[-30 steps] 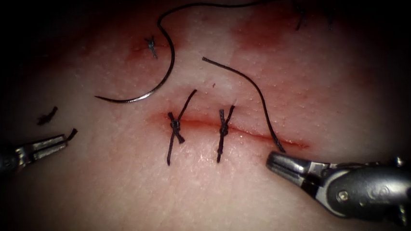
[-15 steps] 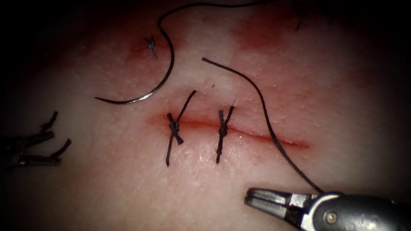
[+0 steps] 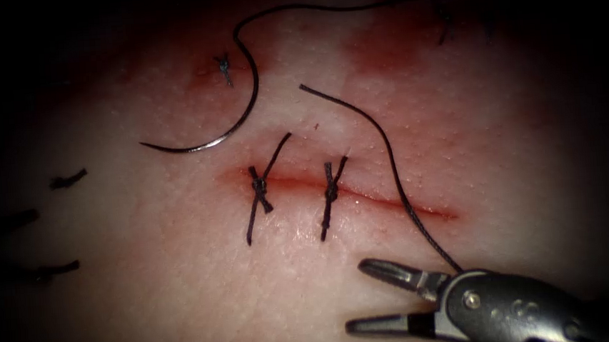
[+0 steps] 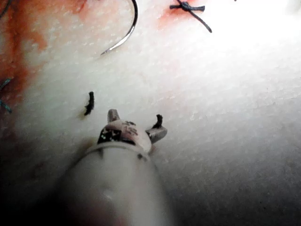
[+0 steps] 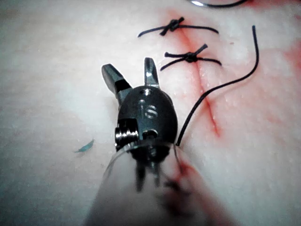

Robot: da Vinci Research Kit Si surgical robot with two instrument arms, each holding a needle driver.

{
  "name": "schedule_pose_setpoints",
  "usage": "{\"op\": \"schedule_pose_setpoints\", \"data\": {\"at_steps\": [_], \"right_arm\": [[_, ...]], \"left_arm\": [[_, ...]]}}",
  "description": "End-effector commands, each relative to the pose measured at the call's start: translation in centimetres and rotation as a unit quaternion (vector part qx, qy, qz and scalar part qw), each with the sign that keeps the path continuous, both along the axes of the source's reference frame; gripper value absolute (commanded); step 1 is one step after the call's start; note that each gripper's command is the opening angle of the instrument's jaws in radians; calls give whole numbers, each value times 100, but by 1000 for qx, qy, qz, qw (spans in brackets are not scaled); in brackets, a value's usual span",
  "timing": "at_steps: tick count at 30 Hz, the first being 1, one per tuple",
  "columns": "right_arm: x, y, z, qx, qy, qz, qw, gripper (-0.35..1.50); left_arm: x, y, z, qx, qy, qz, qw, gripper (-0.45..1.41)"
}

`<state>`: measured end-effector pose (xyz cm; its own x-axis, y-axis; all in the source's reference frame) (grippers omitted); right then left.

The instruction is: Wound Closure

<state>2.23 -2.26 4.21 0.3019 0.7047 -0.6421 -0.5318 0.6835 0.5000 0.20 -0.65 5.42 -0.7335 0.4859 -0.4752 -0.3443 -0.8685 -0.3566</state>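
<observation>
Needle (image 3: 224,130) lies free on tissue (image 3: 184,287) above cut (image 3: 363,195); right tool (image 3: 370,295) spread, empty; left tool (image 4: 134,128) spread, cut end (image 4: 159,121) clinging.

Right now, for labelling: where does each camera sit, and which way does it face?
Endoscope: above and in front, facing the cut; left tool and right tool open, empty.
Left wrist: along its shaft at its open jaws.
Right wrist: along its shaft at its open jaws, toward the cut.
Shared: endoscope and left wrist show the needle lying free on the tissue.
</observation>
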Motion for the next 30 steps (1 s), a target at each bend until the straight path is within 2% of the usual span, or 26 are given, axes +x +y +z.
{"op": "schedule_pose_setpoints", "data": {"at_steps": [1, 3, 6, 9, 11, 18, 21, 26, 28, 30], "right_arm": [[7, -6, 6, -1, 1, -1, 1000, 79], [7, -7, 5, 0, 1, -3, 1000, 76], [7, -7, 4, 0, 1, -3, 1000, 73], [7, -7, 5, 0, 1, -3, 1000, 73], [8, -8, 5, 1, 0, -4, 1000, 73], [9, -13, 7, 4, -7, -12, 1000, 64], [11, -17, 9, 7, -13, -18, 1000, 64], [12, -21, 13, 13, -21, -25, 999, 57], [12, -21, 14, 14, -22, -26, 999, 56], [12, -21, 14, 11, -22, -27, 999, 52]], "left_arm": [[-5, -2, 2, -5, 5, 2, 1000, 79], [-6, 4, -8, -15, 13, -3, 1000, 76], [-8, 10, -13, -40, 0, -15, 999, 76], [-7, 12, -5, -64, 2, -10, 998, 81], [-6, 12, 7, -86, 21, -13, 996, 76], [4, -8, 82, -99, 101, 42, 989, 81], [15, -12, 105, -86, 126, 68, 986, 94], [44, -5, 108, -83, 170, 134, 973, 93], [57, 1, 101, -79, 193, 154, 966, 106], [67, 6, 93, -85, 210, 165, 960, 106]]}}
